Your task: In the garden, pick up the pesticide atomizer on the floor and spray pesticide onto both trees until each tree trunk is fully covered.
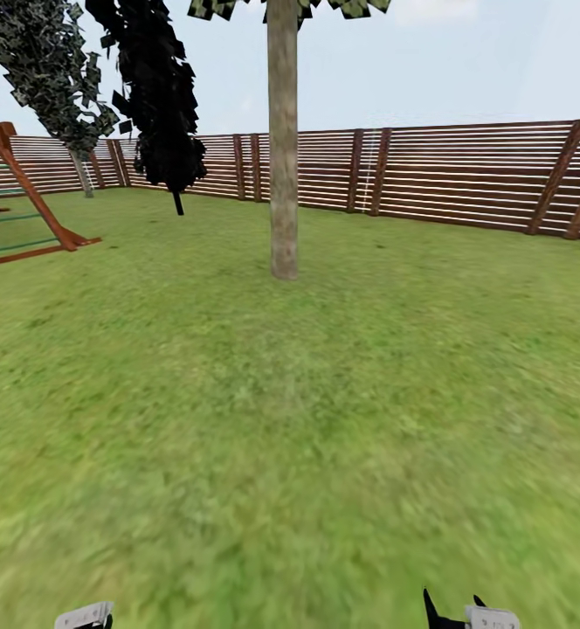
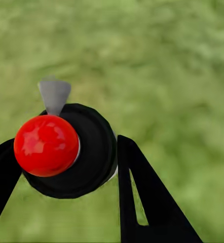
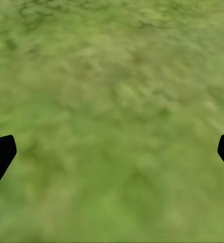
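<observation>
Bright, even, shadowless daylight; blurred grass (image 1: 290, 489) up close.

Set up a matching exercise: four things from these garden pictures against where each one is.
1. atomizer
2. tree trunk
3. wooden fence
4. climbing frame

A. at the head view's left edge
B. along the back of the lawn
C. between the left tool's fingers
D. upright on the grass, mid-view

Pairs: 1-C, 2-D, 3-B, 4-A

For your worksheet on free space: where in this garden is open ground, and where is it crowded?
Open grass runs from the grippers to the tree trunk and rightward to the fence. The far left is crowded: climbing frame and dark conifer.
</observation>
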